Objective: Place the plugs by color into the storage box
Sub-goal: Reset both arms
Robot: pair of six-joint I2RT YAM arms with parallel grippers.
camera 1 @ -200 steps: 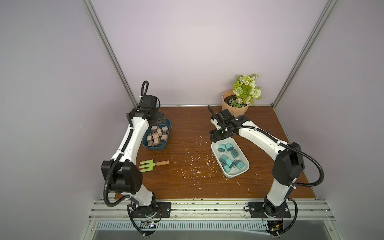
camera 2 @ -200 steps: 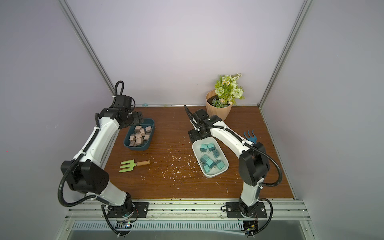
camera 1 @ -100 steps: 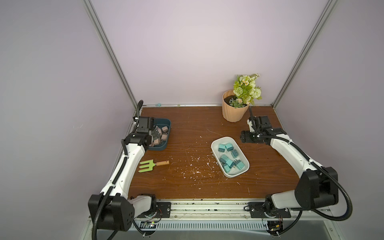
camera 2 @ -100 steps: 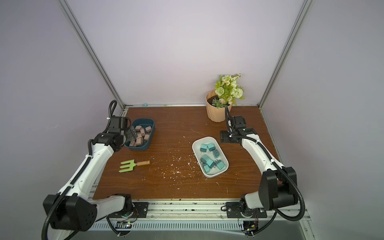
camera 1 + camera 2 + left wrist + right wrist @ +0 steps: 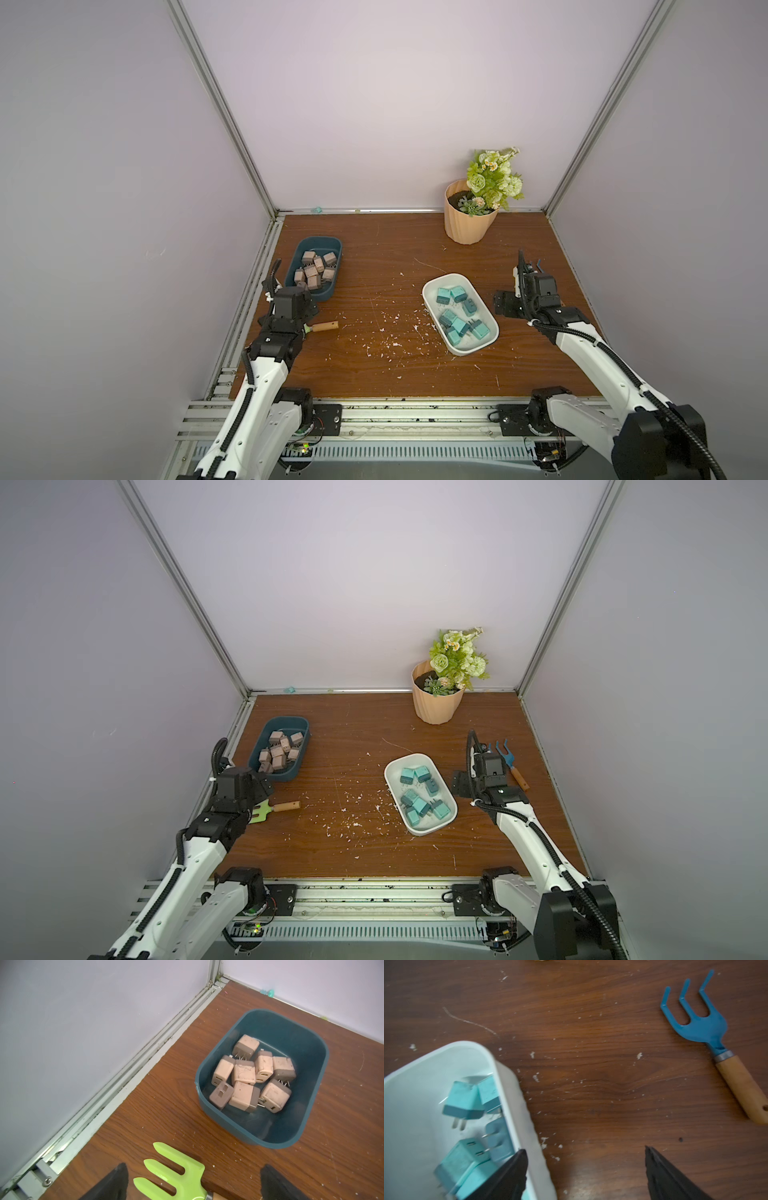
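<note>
Several pinkish-tan plugs [image 5: 314, 268] [image 5: 279, 752] [image 5: 249, 1076] lie heaped in a dark teal storage box [image 5: 318, 240] [image 5: 286, 720] [image 5: 311, 1105] at the left. Several teal plugs [image 5: 459, 294] [image 5: 422, 806] [image 5: 463, 1101] lie in a white storage box [image 5: 449, 275] [image 5: 409, 755] [image 5: 517, 1105] right of centre. My left gripper [image 5: 293, 307] [image 5: 249, 787] [image 5: 193, 1165] hangs open just in front of the dark box, over a green fork's tines, holding nothing. My right gripper [image 5: 505, 305] [image 5: 461, 783] [image 5: 585, 1148] stands open and empty beside the white box's right wall.
A green hand fork [image 5: 325, 327] [image 5: 266, 812] [image 5: 176, 1174] lies under the left gripper. A blue hand fork [image 5: 508, 758] [image 5: 704, 1026] lies right of the right gripper. A flower pot [image 5: 467, 220] stands at the back. White flecks [image 5: 390, 332] dot the brown table.
Both arms have drawn back toward the front: the left from over the dark box to above the green fork, the right from the white box's far end to its right side, jaws wider.
</note>
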